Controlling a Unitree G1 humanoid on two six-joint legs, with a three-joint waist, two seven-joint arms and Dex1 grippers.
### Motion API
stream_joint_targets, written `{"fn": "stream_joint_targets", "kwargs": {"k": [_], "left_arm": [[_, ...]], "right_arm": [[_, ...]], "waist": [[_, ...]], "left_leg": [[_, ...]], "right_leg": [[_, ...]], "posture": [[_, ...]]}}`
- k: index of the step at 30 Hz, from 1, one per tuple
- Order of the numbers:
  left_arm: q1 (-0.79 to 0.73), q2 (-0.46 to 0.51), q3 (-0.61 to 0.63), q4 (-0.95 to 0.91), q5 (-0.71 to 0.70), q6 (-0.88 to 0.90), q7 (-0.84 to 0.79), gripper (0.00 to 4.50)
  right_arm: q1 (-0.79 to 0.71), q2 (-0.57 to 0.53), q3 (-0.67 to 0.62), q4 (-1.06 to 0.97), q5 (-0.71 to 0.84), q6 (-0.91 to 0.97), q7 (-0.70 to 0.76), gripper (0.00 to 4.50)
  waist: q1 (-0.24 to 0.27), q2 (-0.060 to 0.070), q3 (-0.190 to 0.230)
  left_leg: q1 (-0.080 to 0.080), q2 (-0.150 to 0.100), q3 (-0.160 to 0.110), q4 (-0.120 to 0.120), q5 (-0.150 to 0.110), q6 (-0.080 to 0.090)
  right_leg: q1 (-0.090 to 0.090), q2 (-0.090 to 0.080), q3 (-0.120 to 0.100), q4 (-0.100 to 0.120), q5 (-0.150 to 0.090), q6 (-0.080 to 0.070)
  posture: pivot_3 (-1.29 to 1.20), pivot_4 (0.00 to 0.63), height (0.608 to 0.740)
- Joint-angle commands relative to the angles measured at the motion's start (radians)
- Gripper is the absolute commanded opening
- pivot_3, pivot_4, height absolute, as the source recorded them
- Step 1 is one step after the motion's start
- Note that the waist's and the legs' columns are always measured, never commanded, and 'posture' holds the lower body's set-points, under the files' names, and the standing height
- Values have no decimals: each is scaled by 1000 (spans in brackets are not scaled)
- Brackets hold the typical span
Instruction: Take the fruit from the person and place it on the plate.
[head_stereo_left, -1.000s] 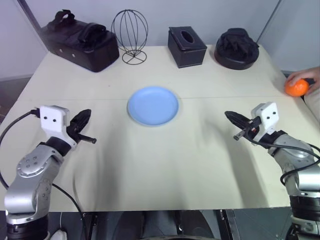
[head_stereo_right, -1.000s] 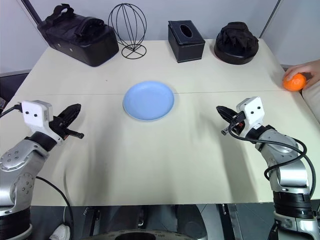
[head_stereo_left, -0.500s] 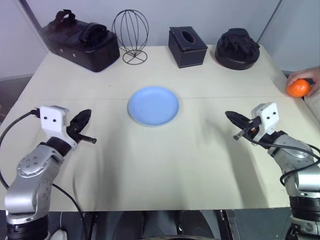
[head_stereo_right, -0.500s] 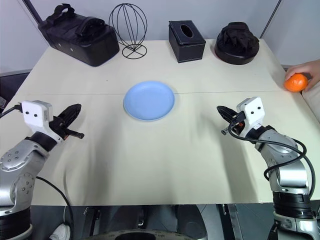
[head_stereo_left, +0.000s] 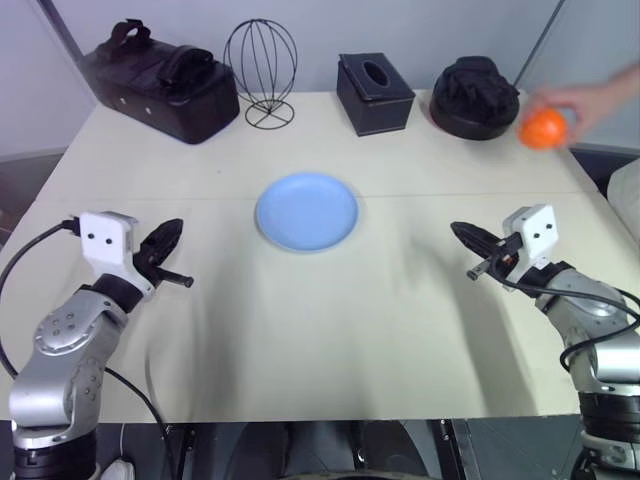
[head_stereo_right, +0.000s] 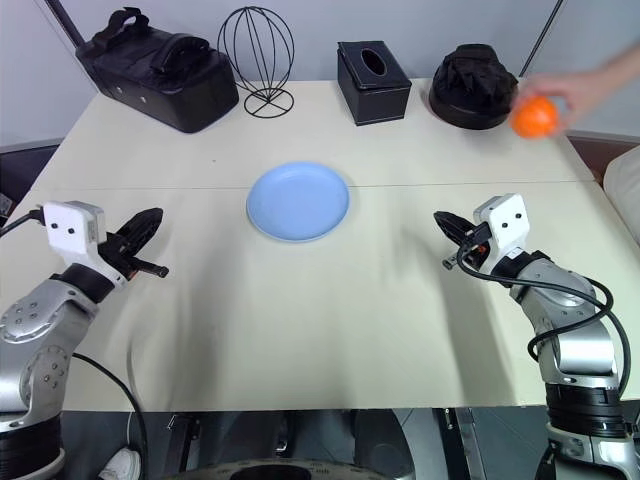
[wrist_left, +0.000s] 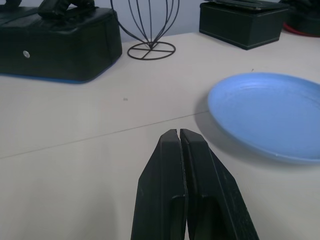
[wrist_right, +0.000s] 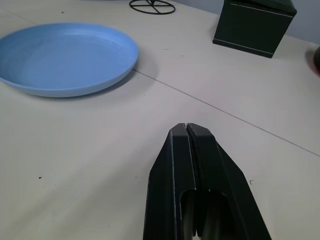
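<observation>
Both pincers hover over the table (head_stereo_left: 330, 340) with fingers pressed together, holding nothing; the left gripper (head_stereo_left: 170, 238) sits left of the light blue plate (head_stereo_left: 306, 211), the right gripper (head_stereo_left: 466, 237) to its right. The orange fruit (head_stereo_left: 542, 128) is in the person's hand (head_stereo_left: 590, 100), in the air near the round black object (head_stereo_left: 474, 96); the plate lies bare at mid-table.

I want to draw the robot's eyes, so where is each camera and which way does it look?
Head views: two eyes up on the head, looking down over the table, with both arms, the left gripper and the right gripper.
Left wrist view: looks along its shut fingers toward the plate and wire basket.
Right wrist view: looks along its shut fingers toward the plate and tissue box.
Both wrist views share the plate.
</observation>
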Motion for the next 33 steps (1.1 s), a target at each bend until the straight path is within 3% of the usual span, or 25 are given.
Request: {"fn": "stream_joint_targets", "kwargs": {"k": [1,19,22,29,33], "left_arm": [[-4,2,19,-15,-5,-15,4,65],[-23,-18,-11,-10,6,-22,15,65],[-21,-25,-21,-16,10,-23,19,0],[-22,-31,-21,-22,15,-21,24,0],[-23,-31,-20,-23,15,-21,26,0]], "right_arm": [[-16,-2,-22,-24,6,-14,-8,0],[-162,59,43,-109,33,55,-59,0],[-217,97,76,-120,18,66,-91,864],[-264,132,132,-108,4,72,-103,4304],[-295,146,143,-79,-8,64,-110,4457]], "waist": [[0,0,0],[-1,0,0],[-2,0,0],[0,0,0],[-2,0,0]], "left_leg": [[0,0,0,0,0,0],[0,0,0,0,0,0],[0,0,0,0,0,0],[0,0,0,0,0,0],[0,0,0,0,0,0]], "right_leg": [[0,0,0,0,0,0],[0,0,0,0,0,0],[0,0,0,0,0,0],[0,0,0,0,0,0],[-1,0,0,0,0,0]], "posture": [[0,150,740],[0,150,740],[0,150,740],[0,150,740],[0,150,740]]}}
